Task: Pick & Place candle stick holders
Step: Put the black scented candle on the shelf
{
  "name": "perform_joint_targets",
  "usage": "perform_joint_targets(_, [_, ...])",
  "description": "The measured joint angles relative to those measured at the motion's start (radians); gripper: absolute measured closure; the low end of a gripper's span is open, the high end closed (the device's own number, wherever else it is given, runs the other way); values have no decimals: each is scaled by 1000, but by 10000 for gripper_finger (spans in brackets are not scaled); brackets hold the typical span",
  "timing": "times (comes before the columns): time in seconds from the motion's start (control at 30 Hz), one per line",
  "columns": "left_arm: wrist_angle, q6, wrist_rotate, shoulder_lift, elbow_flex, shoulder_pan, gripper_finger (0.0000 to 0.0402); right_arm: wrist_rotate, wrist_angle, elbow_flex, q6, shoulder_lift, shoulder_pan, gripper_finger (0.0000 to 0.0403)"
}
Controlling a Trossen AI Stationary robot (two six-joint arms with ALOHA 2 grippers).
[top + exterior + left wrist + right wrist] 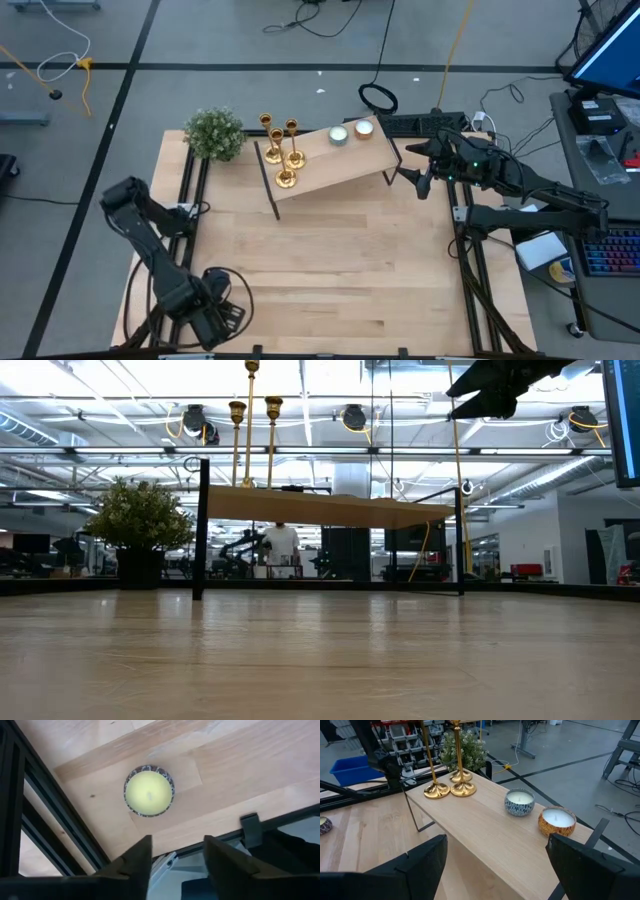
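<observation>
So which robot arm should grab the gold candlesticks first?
Probably the right. The right gripper hovers open beside the raised shelf where the candle stick holders stand. The left gripper is down at the table's near edge, over a yellow tealight.

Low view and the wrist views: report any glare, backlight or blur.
Low view: bright ceiling lights backlight the raised shelf, whose underside reads dark, while the near table is soft. Left wrist view: the yellow candle is evenly lit, the left gripper blurred. Right wrist view: the gold candle stick holders show bright highlights, and the right gripper is out of focus.
</observation>
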Motion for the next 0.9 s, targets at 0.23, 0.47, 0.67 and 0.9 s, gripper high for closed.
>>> perform_joint_targets(0.23, [-15,11,37,57,0,0,118,0,0,0,0,0,0,78])
perform_joint_targets(0.47, [-40,19,52,107,-1,0,34,0,0,0,0,0,0,76])
perform_joint_targets(0.67, [-47,48,22,140,-1,0,3,0,0,0,0,0,0,77])
perform_joint_targets(0.9, [-36,43,26,166,-11,-8,6,0,0,0,0,0,0,78])
